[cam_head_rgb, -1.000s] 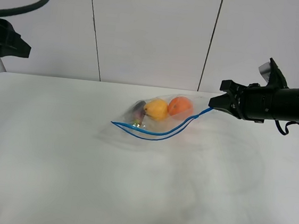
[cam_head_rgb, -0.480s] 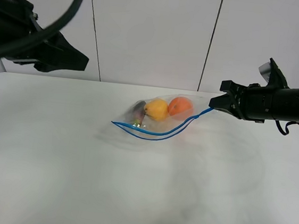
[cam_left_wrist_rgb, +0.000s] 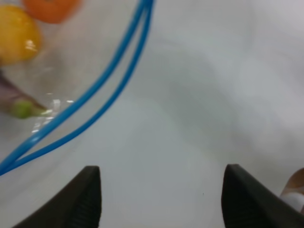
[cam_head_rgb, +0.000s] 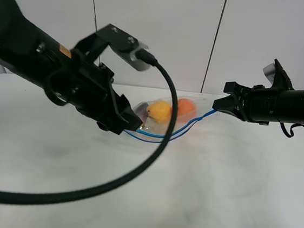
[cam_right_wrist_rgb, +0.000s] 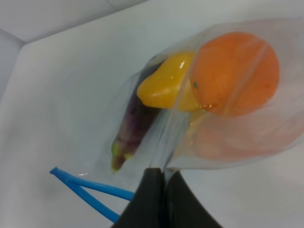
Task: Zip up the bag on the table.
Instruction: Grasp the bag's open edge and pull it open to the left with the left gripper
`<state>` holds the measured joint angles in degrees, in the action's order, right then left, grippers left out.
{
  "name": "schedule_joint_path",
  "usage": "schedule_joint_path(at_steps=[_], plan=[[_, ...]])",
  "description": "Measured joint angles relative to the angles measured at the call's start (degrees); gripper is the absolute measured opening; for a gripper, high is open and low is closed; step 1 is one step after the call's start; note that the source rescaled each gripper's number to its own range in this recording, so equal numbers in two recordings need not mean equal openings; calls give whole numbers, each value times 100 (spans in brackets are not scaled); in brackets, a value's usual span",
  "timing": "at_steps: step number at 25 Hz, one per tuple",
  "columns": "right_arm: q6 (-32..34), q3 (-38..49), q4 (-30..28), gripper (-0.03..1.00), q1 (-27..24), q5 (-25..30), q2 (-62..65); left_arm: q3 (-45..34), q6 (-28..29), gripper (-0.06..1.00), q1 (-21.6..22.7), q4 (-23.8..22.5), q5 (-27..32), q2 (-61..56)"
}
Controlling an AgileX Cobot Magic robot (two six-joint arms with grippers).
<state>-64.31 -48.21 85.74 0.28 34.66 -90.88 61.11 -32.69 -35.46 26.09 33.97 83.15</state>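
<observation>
Now, the bag (cam_head_rgb: pixel 184 115) lies on the white desk (cam_head_rgb: pixel 214 197), its blue zip strip (cam_head_rgb: pixel 194 123) gaping. Your right end effector (cam_head_rgb: pixel 218 103) pinches one corner taut; your left end effector (cam_head_rgb: pixel 132 124) hangs wide near the other end. Straddle both tracks near the pinched corner, close, then slide leftward.

Pretty chunky matte-black left arm (cam_head_rgb: pixel 48 65) tbh, fat black cable (cam_head_rgb: pixel 169 116) looping in front of its claw (cam_head_rgb: pixel 133 124), tiny orange sticker (cam_head_rgb: pixel 65 52) further back.
</observation>
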Motion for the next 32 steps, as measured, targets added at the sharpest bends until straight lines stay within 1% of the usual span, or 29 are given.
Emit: schedule_joint_path(at_steps=[3,6,10,15,20,23,24,27,32], plan=[[0,0,0,0,0,0,0,11,-82,100,-197,0,-291,358],[0,0,0,0,0,-2,0,141,-218,100,-335,0,-444,683],[0,0,-24,0,0,-2,0,456,-291,100,-441,0,-491,1110],[0,0,-47,0,0,-36,0,914,-309,100,-440,0,-469,1595],[0,0,-72,0,0,-59,0,1119,-431,100,-472,0,-507,1743],[0,0,-84,0,0,-26,0,1163,-522,100,-581,0,-674,1743],[0,0,-84,0,0,0,0,1163,-547,100,-653,0,-858,1743],[0,0,-89,0,0,29,0,1163,-566,100,-668,0,-1085,1748],[0,0,-89,0,0,29,0,1569,-521,100,-668,-41,-1024,2090]])
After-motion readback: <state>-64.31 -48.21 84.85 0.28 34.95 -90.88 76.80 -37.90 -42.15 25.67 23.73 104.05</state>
